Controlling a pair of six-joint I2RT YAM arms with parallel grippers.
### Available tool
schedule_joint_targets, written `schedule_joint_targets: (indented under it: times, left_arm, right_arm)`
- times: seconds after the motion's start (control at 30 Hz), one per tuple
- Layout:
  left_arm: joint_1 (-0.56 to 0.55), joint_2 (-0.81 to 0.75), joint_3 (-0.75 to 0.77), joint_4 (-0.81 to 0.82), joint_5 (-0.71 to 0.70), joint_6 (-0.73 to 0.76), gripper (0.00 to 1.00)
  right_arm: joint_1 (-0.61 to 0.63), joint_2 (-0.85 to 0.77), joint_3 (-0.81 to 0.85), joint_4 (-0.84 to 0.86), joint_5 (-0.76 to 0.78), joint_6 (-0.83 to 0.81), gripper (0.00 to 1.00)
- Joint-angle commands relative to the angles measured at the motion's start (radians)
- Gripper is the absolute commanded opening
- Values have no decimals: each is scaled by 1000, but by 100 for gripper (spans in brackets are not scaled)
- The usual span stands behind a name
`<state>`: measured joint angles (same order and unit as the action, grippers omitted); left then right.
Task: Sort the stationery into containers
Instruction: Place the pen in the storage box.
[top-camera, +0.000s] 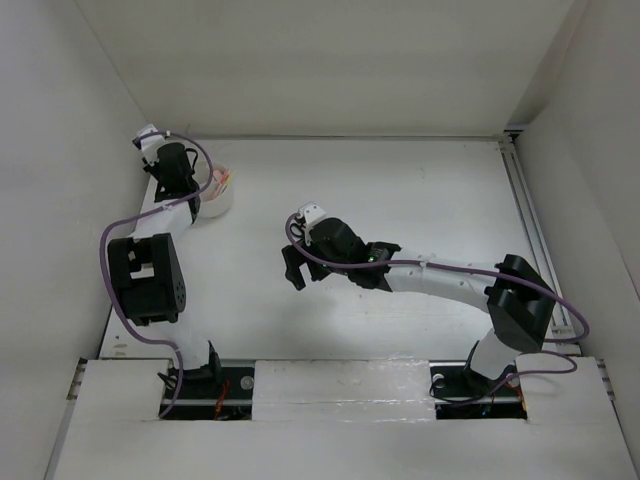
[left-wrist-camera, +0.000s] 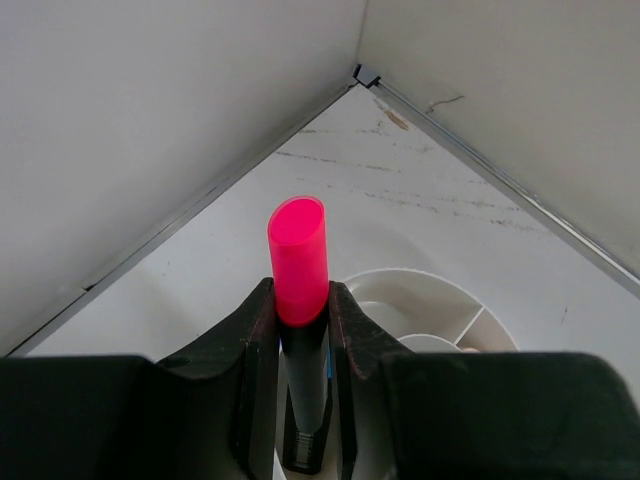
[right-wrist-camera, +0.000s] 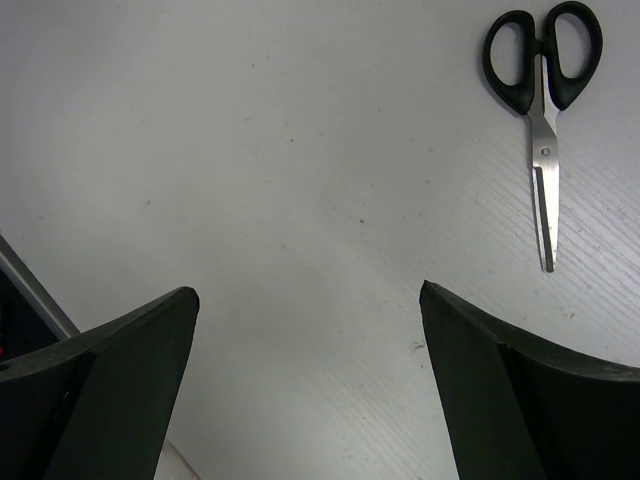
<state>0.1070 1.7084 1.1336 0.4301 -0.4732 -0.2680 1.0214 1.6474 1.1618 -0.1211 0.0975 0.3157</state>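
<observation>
Several items of the stationery are in view. A pink-and-black highlighter (left-wrist-camera: 297, 250) is clamped between the left fingers (left-wrist-camera: 255, 340), pink cap up, with the black barrel pinched just below the cap. It is held at the upper left of the top view, right beside the white tub (left-wrist-camera: 430, 300), whose dividers show low and right of centre in the left wrist view. It is judged light, rigid, smooth plastic; the round barrel could slip in a loose grip.

Scissors (right-wrist-camera: 545, 110) lie flat on the surface (right-wrist-camera: 300, 150), upper right of the right wrist view, blades shut. The right fingers (right-wrist-camera: 120, 380) are spread wide, with nothing between them. The scissors are judged heavier, stiff and low-lying, and best taken across the handles near the pivot.
</observation>
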Motion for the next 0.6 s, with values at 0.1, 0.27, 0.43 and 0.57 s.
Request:
schedule_joint_targets:
  times: [0.1, 0.27, 0.43, 0.57]
  left_arm:
    - [5, 23, 8, 24, 1, -33, 0]
    - [5, 33, 17, 9, 1, -42, 0]
    - [5, 33, 17, -2, 35, -51, 25]
    - [-4, 11, 6, -2, 59, -42, 52]
  right_arm:
    - [5, -37, -4, 55, -13, -10, 98]
    - [5, -37, -4, 64, -13, -10, 98]
    - [5, -37, 7, 64, -13, -10, 98]
    - [5, -28, 16, 64, -22, -10, 98]
